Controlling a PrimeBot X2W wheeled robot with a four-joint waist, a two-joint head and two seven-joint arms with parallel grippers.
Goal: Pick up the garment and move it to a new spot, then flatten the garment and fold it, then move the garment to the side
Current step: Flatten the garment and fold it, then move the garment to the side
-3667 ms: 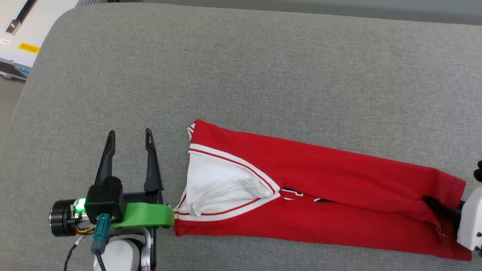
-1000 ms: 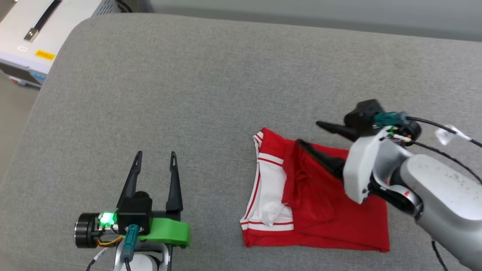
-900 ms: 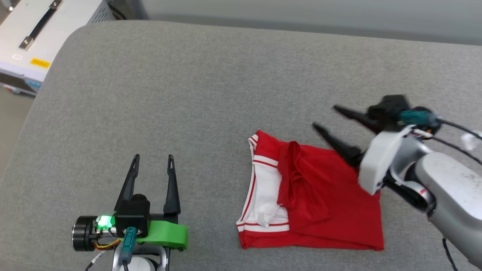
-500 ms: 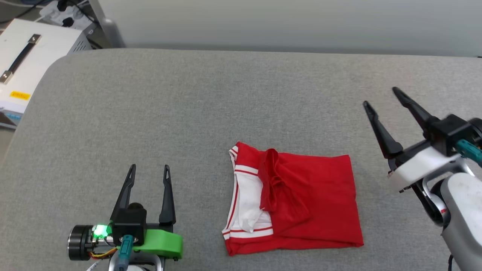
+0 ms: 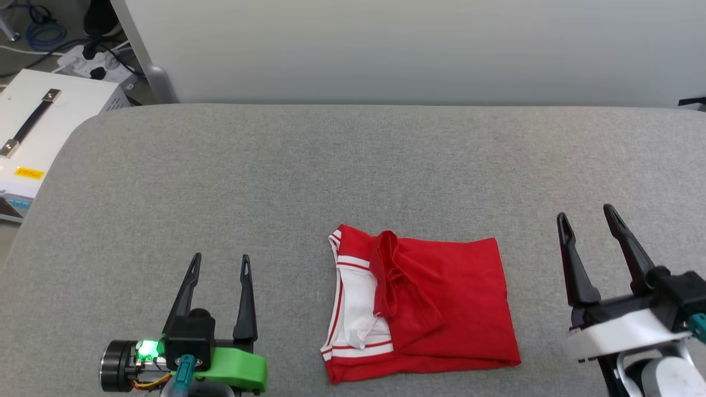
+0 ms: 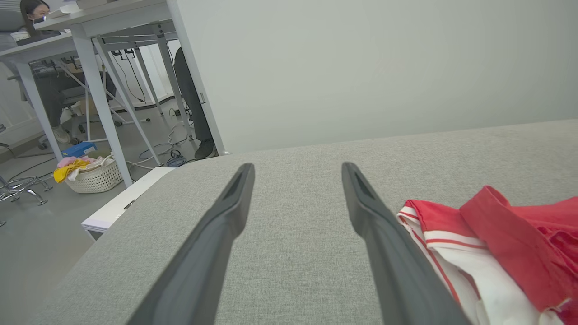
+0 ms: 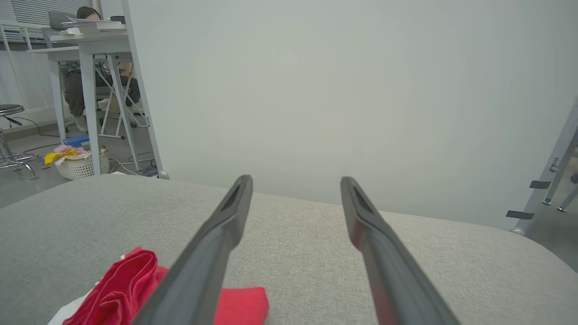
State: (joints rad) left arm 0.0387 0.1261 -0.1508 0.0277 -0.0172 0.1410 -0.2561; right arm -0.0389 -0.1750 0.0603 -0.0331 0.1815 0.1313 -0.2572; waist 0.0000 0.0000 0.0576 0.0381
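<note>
Releases the red, white-sleeved jersey T-shirt [image 5: 441, 298], folded short; pulls the dark two-fingered right gripper [image 5: 584, 212] back, fingers apart. Leaves the matching left gripper [image 5: 221, 257] likewise spread. Suggests folding done, sideways move next.

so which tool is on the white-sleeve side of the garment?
The left tool: the garment has its white sleeve at the edge facing it; the right tool faces plain red cloth.
</note>
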